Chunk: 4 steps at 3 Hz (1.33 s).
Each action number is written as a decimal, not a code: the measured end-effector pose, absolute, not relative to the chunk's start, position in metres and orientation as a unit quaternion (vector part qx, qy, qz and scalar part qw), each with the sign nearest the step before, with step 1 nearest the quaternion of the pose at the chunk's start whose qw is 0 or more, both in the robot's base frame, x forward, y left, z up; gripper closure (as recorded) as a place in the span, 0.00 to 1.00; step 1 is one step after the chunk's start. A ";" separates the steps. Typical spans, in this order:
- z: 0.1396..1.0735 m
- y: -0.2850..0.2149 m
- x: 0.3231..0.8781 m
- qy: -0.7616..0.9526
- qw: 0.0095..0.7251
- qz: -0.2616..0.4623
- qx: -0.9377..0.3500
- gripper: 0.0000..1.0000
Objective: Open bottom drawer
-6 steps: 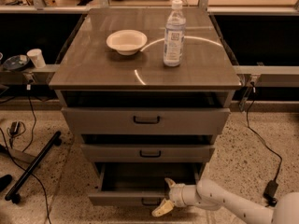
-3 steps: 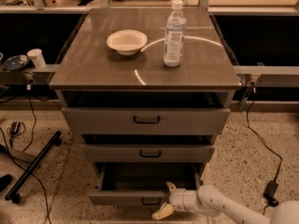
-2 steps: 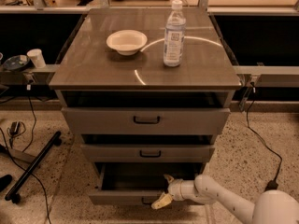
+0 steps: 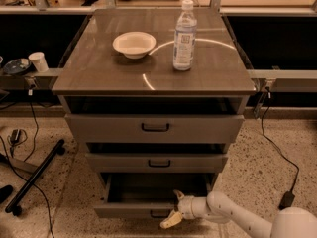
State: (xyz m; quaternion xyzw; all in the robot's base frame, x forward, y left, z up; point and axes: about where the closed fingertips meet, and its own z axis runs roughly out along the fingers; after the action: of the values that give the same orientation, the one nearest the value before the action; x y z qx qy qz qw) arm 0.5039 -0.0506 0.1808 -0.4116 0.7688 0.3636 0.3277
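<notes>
Bottom drawer (image 4: 129, 210) — lowest in the cabinet (image 4: 99, 73), near the floor — stands partly pulled out, its dark inside showing. The gripper (image 4: 174, 208) sits at its front, just right of the handle (image 4: 158, 214), fingers (image 4: 171, 221) spread apart. The opening looks nearly done — next, a short pull nearer, then clear off.

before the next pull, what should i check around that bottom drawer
1. Bottom drawer partly out, inside showing: ok.
2. Gripper at the drawer front, just right of its dark handle: ok.
3. Firm hold on the handle: no.
4. Middle drawer set back behind the bottom front: ok.
5. Bottle and bowl upright on the cabinet top, away from the front edge: ok.
6. Black stand leg on the floor lies left of the drawer's path: ok.
</notes>
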 end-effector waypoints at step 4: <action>0.188 -0.081 0.420 0.784 0.320 0.361 -0.392 0.00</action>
State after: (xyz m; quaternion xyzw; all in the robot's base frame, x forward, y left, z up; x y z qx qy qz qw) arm 0.4200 -0.0809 0.1878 -0.3915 0.7836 0.3607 0.3202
